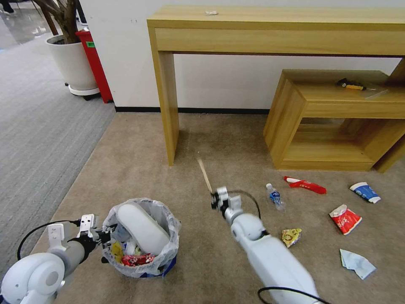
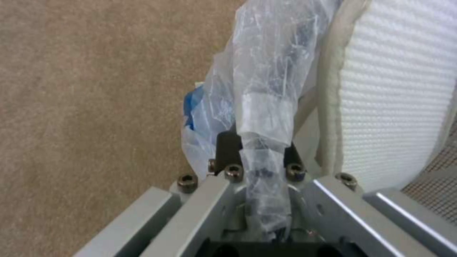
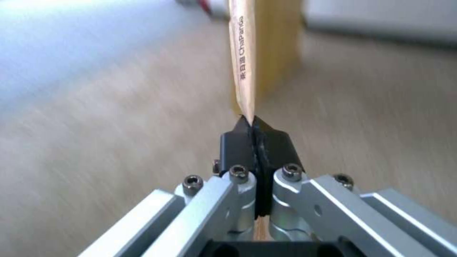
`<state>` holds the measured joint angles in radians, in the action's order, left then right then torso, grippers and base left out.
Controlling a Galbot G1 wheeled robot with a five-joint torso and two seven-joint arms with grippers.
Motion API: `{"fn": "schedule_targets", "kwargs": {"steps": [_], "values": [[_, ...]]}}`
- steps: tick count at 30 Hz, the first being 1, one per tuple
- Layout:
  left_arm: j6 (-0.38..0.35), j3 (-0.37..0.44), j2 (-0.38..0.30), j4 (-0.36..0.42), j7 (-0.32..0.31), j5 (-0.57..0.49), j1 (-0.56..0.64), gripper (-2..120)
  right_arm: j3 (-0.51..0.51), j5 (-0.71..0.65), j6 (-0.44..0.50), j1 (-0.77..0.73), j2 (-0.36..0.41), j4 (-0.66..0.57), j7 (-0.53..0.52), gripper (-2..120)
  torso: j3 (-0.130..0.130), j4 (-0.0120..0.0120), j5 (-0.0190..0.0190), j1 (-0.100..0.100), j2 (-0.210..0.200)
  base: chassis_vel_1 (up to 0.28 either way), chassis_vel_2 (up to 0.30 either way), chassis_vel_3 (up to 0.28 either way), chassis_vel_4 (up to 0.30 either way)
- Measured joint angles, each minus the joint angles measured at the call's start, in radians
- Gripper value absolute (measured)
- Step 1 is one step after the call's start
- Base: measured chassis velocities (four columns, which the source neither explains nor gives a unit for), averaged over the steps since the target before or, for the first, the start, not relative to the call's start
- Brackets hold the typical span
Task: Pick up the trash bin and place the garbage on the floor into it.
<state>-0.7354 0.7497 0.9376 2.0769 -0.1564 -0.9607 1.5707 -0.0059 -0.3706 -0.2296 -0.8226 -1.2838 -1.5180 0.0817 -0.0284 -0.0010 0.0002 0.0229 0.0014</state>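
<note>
The trash bin (image 1: 162, 257), lined with a crinkly plastic bag (image 2: 266, 71), is at the lower left with a white slipper (image 1: 141, 228) and wrappers inside. My left gripper (image 1: 106, 238) is shut on its near rim; the left wrist view shows the black pads (image 2: 228, 146) clamping rim and bag, with the slipper (image 2: 395, 89) beside them. My right gripper (image 1: 215, 198) is shut on one end of a wooden stick (image 1: 205, 174), which points away over the beige carpet (image 1: 139, 169). In the right wrist view the stick (image 3: 245, 60) rises from the closed gripper (image 3: 255, 130).
Litter lies to the right: clear bottle (image 1: 275, 197), long red wrapper (image 1: 304, 184), paper cup (image 1: 365, 191), red packet (image 1: 345, 218), yellow wrapper (image 1: 291, 236), pale tissue (image 1: 356, 262). A wooden console table (image 1: 168, 105) and low shelf (image 1: 295, 118) stand behind. White plant pot (image 1: 74, 63) far left.
</note>
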Motion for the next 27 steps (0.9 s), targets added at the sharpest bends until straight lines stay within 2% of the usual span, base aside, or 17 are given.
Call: {"fn": "schedule_targets", "kwargs": {"steps": [5,9,12,19,27], "values": [[0.000,-0.046,-0.030,-0.019,-0.007,-0.027,-0.033,0,-0.088,-0.064,0.021,0.082,0.045,-0.168,0.078,0,0.000,0.0004,-0.0002,0.000,0.000,0.000,0.000,0.000,0.000],[0.000,-0.073,-0.045,-0.021,-0.019,-0.043,-0.051,0,-0.140,-0.098,0.010,0.113,0.055,-0.230,0.100,0,0.000,0.0003,-0.0001,0.000,0.000,0.000,0.000,0.000,0.000],[0.000,-0.123,-0.059,-0.023,-0.037,-0.056,-0.083,0,-0.247,-0.124,-0.001,0.130,0.068,-0.289,0.102,0,0.000,0.0000,-0.0002,0.000,0.000,0.000,0.000,0.000,0.000],[0.000,-0.145,-0.067,-0.016,-0.051,-0.069,-0.092,0,-0.352,-0.102,0.003,0.086,0.062,-0.284,0.102,0,0.000,0.0002,-0.0002,0.000,0.000,0.000,0.000,0.000,0.000],[0.000,-0.139,-0.073,-0.017,-0.052,-0.081,-0.092,0,-0.385,-0.059,0.015,0.016,0.062,-0.262,0.106,0,0.000,0.0001,-0.0002,0.000,0.000,0.000,0.000,0.000,0.000]]}}
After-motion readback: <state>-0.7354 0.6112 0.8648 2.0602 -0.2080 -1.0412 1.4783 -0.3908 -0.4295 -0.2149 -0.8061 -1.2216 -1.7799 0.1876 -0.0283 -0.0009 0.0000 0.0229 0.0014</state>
